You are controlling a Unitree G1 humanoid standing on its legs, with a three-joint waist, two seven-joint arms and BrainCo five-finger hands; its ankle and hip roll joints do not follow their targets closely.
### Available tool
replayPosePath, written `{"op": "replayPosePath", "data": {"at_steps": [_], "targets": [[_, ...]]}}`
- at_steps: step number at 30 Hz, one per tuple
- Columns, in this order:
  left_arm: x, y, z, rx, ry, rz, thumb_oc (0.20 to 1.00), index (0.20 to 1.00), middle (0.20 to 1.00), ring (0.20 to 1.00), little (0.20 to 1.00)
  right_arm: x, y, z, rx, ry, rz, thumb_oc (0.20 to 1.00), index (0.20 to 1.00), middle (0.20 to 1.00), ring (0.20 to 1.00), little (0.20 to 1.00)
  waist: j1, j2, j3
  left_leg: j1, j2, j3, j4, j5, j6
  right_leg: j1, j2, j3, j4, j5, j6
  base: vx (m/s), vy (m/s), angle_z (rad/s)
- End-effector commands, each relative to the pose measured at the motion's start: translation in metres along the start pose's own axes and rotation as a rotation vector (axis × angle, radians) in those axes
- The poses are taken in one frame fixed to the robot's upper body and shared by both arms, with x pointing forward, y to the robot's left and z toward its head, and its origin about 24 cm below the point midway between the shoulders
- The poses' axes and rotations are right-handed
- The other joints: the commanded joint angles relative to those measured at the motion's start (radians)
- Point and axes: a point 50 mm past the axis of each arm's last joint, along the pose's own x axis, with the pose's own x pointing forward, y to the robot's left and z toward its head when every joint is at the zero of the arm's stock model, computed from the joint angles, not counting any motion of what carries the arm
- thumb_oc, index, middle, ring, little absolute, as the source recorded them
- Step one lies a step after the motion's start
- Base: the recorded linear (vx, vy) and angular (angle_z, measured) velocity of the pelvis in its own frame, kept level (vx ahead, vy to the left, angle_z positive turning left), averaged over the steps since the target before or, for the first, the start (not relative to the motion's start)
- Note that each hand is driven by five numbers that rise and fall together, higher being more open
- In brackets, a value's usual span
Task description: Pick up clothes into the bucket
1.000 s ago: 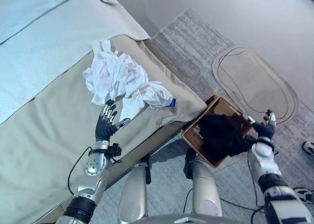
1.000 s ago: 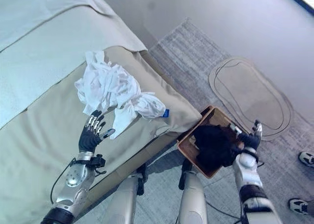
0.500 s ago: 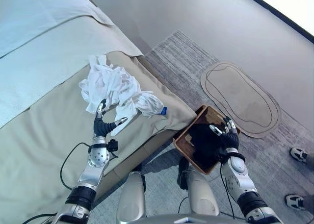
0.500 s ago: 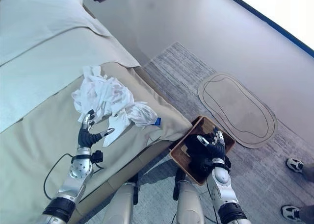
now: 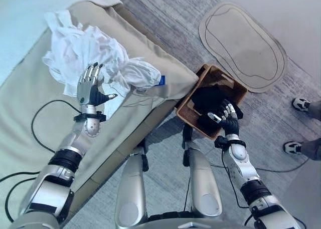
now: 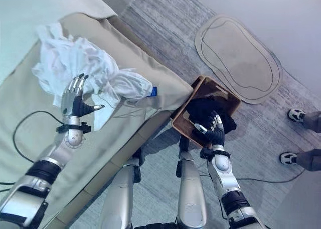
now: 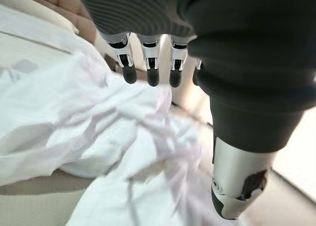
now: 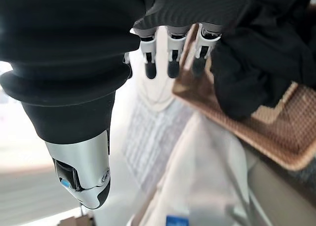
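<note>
In the left eye view, a heap of white clothes (image 5: 95, 58) lies crumpled on the tan bed (image 5: 30, 113), at about ten o'clock from the middle of the scene. The left hand (image 5: 89, 87) is raised just over the near edge of that heap, fingers straight and spread wide, thumb out to the side, holding nothing. At about three o'clock, on the grey carpet (image 5: 165, 18) beside the bed's corner, stands the woven brown basket (image 5: 189, 113) with a black garment (image 5: 210, 99) inside it. The right hand (image 5: 228, 120) sits over the basket's near edge, fingers loosely extended above the black garment, gripping nothing. An oval mat (image 5: 243, 43) lies at one o'clock, right beside the basket, and a person's shoes (image 5: 296, 124) show at the three o'clock edge.

The right eye view gives the same layout, with a small blue tag (image 6: 154, 91) at the edge of the white clothes toward the basket.

In the left wrist view, the hand's fingers (image 7: 150, 67) hang straight above the white clothes, apart from them.

In the right wrist view, the fingers (image 8: 170, 53) are relaxed and open beside the black garment in the basket.
</note>
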Motion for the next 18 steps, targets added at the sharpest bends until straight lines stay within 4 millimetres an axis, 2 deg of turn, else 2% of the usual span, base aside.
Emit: {"op": "replayPosePath", "data": {"at_steps": [1, 3, 8, 9, 10, 12, 18], "targets": [[0.021, 0.022, 0.0, 0.114, -0.034, 0.102, 1.0, 1.0, 1.0, 1.0, 1.0, 0.001, -0.01, 0.029, -0.009, -0.156, 0.002, 1.0, 1.0, 1.0, 1.0, 1.0, -0.018, -0.017, -0.035, -0.074, 0.023, -0.023, 0.091, -0.025, -0.007, 0.018, -0.073, 0.0, 0.046, -0.012, 0.073, -0.03, 0.013, -0.01], [0.024, 0.025, 0.001, 0.137, -0.052, 0.108, 1.0, 1.0, 1.0, 1.0, 1.0, 0.002, -0.011, 0.03, -0.01, -0.16, -0.002, 1.0, 1.0, 1.0, 1.0, 1.0, -0.02, -0.015, -0.034, -0.086, 0.022, -0.026, 0.092, -0.024, -0.007, 0.007, -0.073, -0.001, 0.048, -0.011, 0.074, 0.0, 0.0, 0.0], [0.036, 0.033, 0.002, 0.317, -0.135, 0.101, 1.0, 1.0, 1.0, 1.0, 1.0, 0.005, -0.011, 0.036, -0.016, -0.187, 0.015, 1.0, 1.0, 1.0, 1.0, 1.0, -0.033, -0.008, -0.032, -0.141, 0.022, -0.024, 0.106, -0.02, -0.01, -0.055, -0.072, 0.008, 0.062, -0.002, 0.076, -0.01, 0.005, -0.01], [0.042, 0.036, 0.006, 0.396, -0.186, 0.087, 1.0, 1.0, 1.0, 1.0, 1.0, 0.005, -0.01, 0.037, -0.022, -0.192, 0.029, 1.0, 1.0, 1.0, 1.0, 1.0, -0.038, -0.007, -0.03, -0.154, 0.021, -0.025, 0.111, -0.019, -0.01, -0.068, -0.069, 0.011, 0.066, -0.001, 0.077, 0.0, 0.0, 0.0], [0.042, 0.036, 0.006, 0.396, -0.187, 0.087, 1.0, 1.0, 1.0, 1.0, 1.0, 0.005, -0.01, 0.037, -0.021, -0.193, 0.028, 1.0, 1.0, 1.0, 1.0, 1.0, -0.038, -0.007, -0.03, -0.155, 0.021, -0.026, 0.111, -0.019, -0.01, -0.069, -0.069, 0.011, 0.066, -0.001, 0.077, 0.0, 0.0, 0.0], [0.046, 0.038, 0.019, 0.499, -0.31, 0.075, 1.0, 1.0, 1.0, 1.0, 1.0, 0.002, -0.011, 0.034, -0.026, -0.187, 0.044, 1.0, 1.0, 1.0, 1.0, 1.0, -0.043, -0.003, -0.032, -0.167, 0.019, -0.03, 0.117, -0.024, -0.009, -0.083, -0.066, 0.015, 0.073, -0.005, 0.075, 0.0, 0.0, 0.0], [0.047, 0.03, 0.043, 0.569, -0.476, 0.042, 1.0, 1.0, 1.0, 1.0, 1.0, 0.0, -0.014, 0.028, -0.021, -0.162, 0.045, 1.0, 1.0, 1.0, 1.0, 1.0, -0.045, 0.008, -0.046, -0.171, 0.015, -0.036, 0.109, -0.025, -0.011, -0.089, -0.065, 0.017, 0.07, -0.011, 0.076, 0.0, 0.0, 0.0]]}}
